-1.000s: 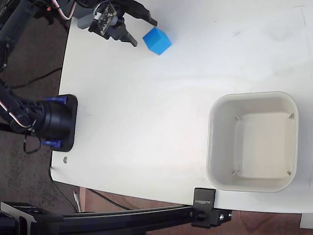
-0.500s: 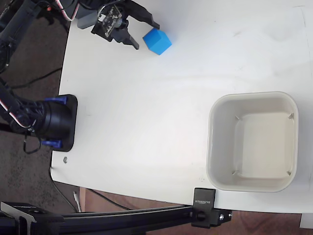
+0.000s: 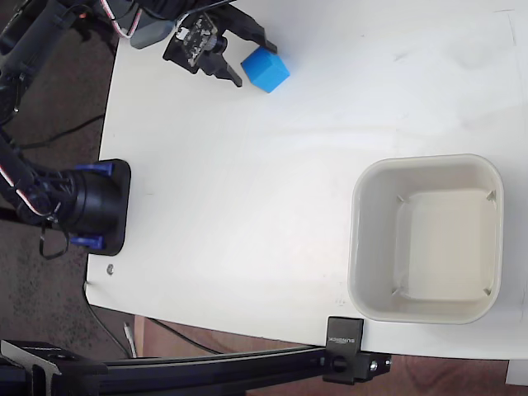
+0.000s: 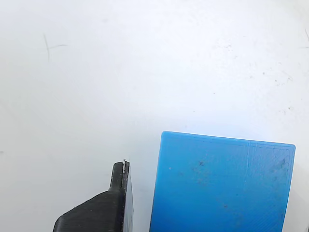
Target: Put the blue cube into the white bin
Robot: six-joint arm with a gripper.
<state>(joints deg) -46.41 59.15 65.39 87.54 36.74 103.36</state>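
Observation:
The blue cube [image 3: 266,68] rests on the white table near its top edge in the fixed view. My gripper [image 3: 250,59] is open just left of it, one black finger above the cube's near corner and one below, both apart from it. In the wrist view the blue cube [image 4: 222,183] fills the lower right, and a single black finger [image 4: 116,198] stands a small gap to its left; the other finger is out of frame. The white bin [image 3: 427,238] stands far off at the lower right, with nothing in it.
The arm's black and blue base [image 3: 91,206] sits at the table's left edge. A black clamp [image 3: 346,351] grips the front edge below the bin. The table [image 3: 247,206] ends in dark floor and cables to the left.
The gripper has crept to the right, bringing its open fingers up around the cube's left corner. The cube and the bin have not moved.

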